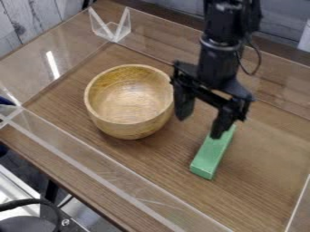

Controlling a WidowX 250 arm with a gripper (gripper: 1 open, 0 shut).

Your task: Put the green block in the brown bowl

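Your gripper (205, 113): jaws spread wide, holding nothing you can see
Green block (212, 156): below your jaws, contact unclear
Brown bowl (129, 101): beside your jaws

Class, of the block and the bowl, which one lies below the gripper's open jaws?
The green block: the gripper hangs over its upper end, while the brown bowl sits off to the side.
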